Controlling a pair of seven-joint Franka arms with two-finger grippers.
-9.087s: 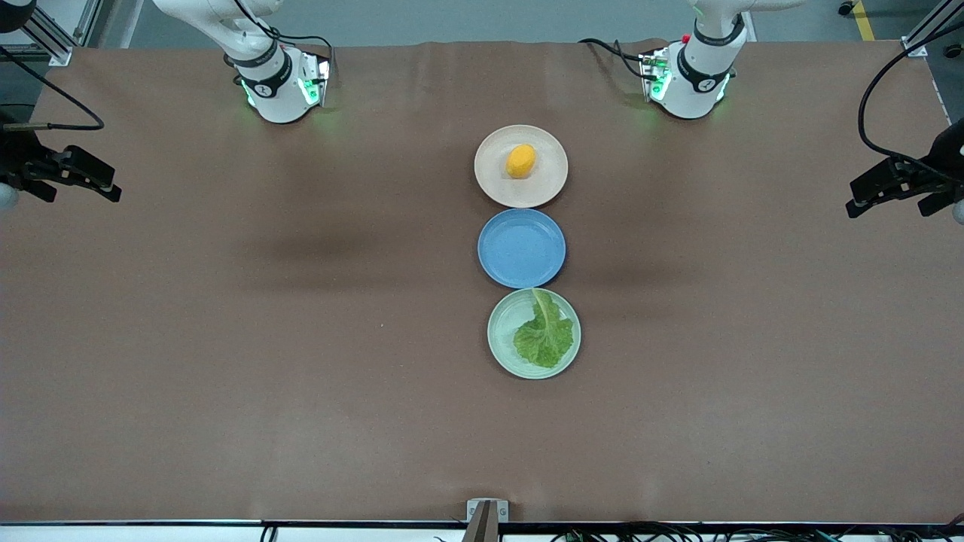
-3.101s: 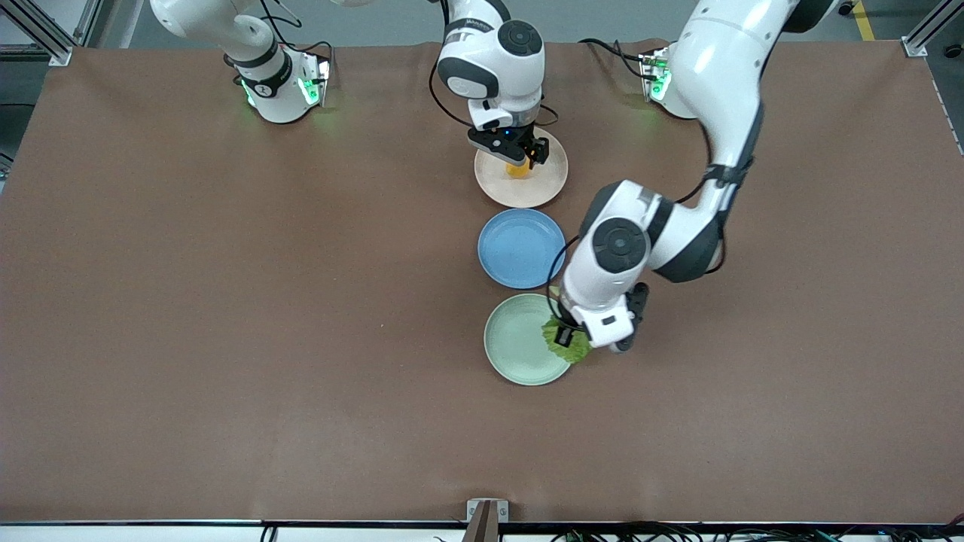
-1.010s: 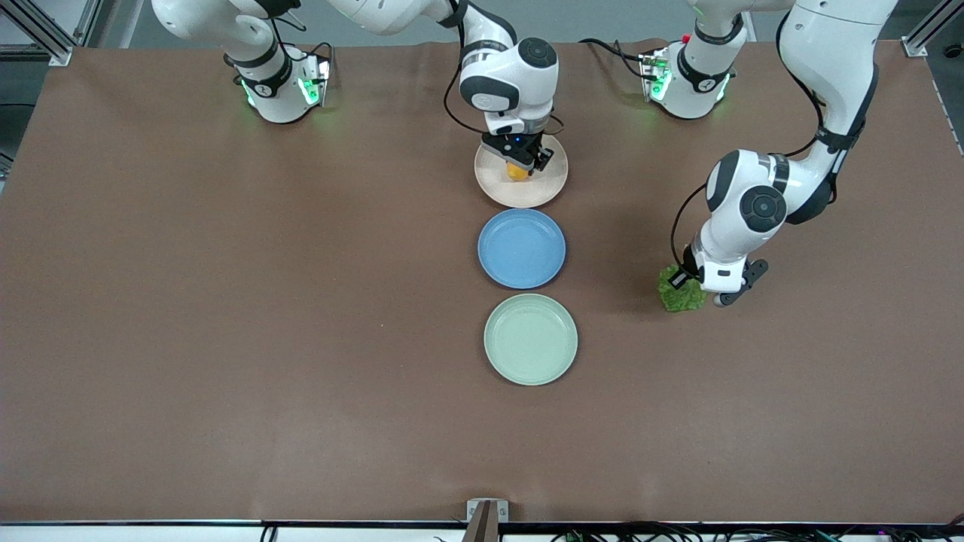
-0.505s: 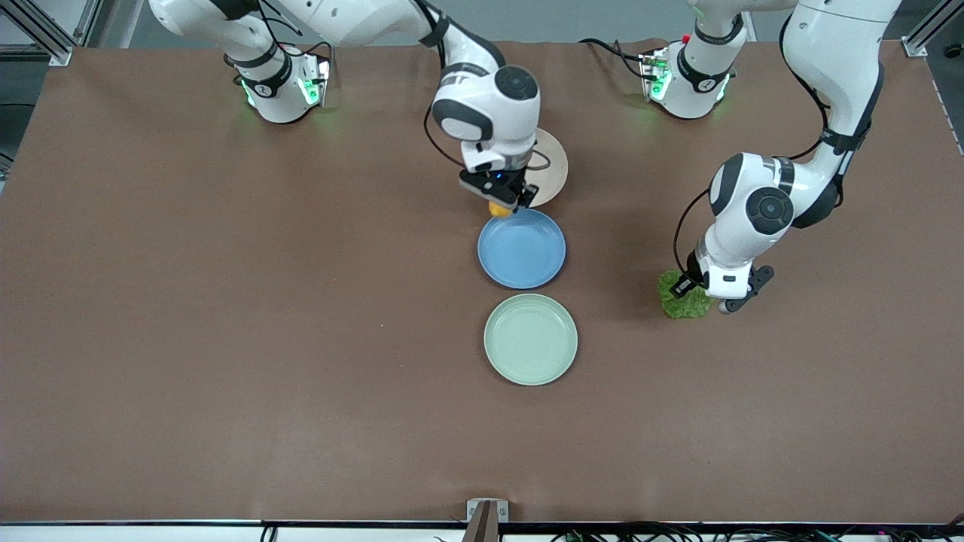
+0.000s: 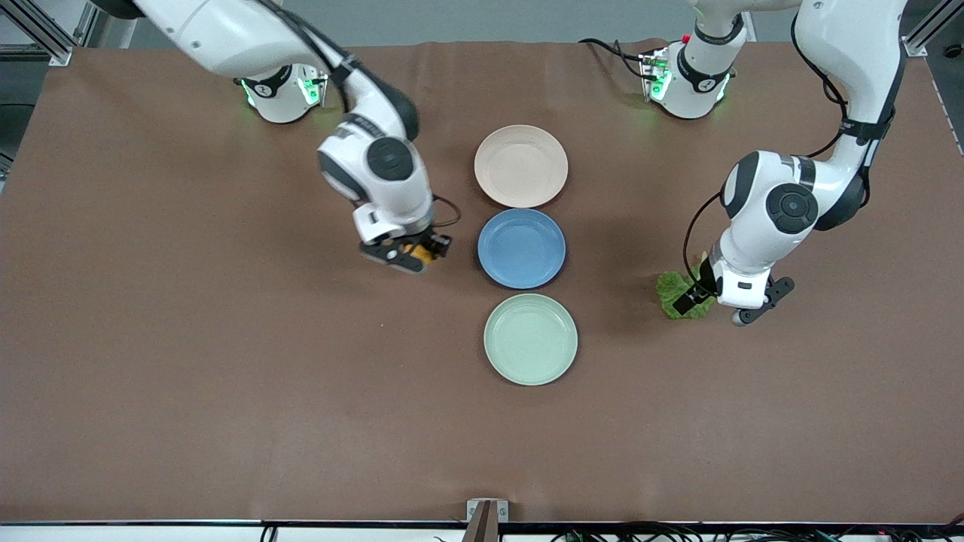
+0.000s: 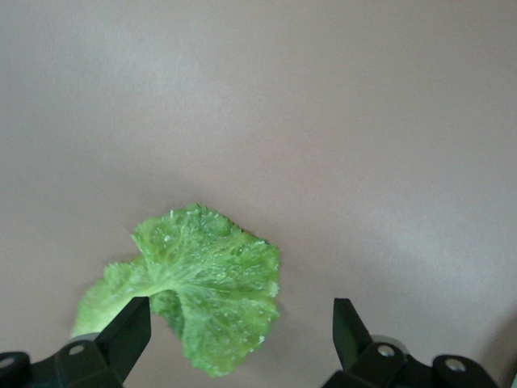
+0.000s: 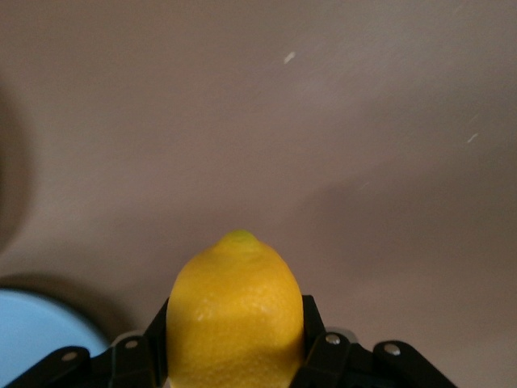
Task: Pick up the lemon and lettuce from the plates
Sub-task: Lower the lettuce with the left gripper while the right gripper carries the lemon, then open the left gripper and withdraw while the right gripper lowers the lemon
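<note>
Nearest the front camera sits the pale mint green plate [image 5: 530, 339], round, shallow and smooth, with nothing on it. Toward the left arm's end of the table, a little farther from the camera, the lettuce [image 5: 672, 292] lies on the brown table covering [image 5: 226, 391], a crinkly green leaf with a ruffled edge and a pale rib running through it [image 6: 198, 283]. The left gripper [image 5: 721, 305] hangs just above it with its black fingers spread wide; in the left wrist view one finger [image 6: 129, 335] overlaps the leaf's stem end, though whether it touches is hard to tell, and the other finger stands clear over bare cloth. Farther on comes the glossy blue plate [image 5: 521, 248], bare as well. Beside it, toward the right arm's end, the right gripper [image 5: 410, 254] is over the table covering with its fingers clamped on the lemon [image 7: 234, 319], a smooth, finely dimpled yellow oval with a small nub at its tip; from the front only a sliver of yellow [image 5: 419, 254] shows under the wrist, and the wrist view cuts off its lower part. Farthest is the matte beige-cream plate [image 5: 520, 165], also bare.
</note>
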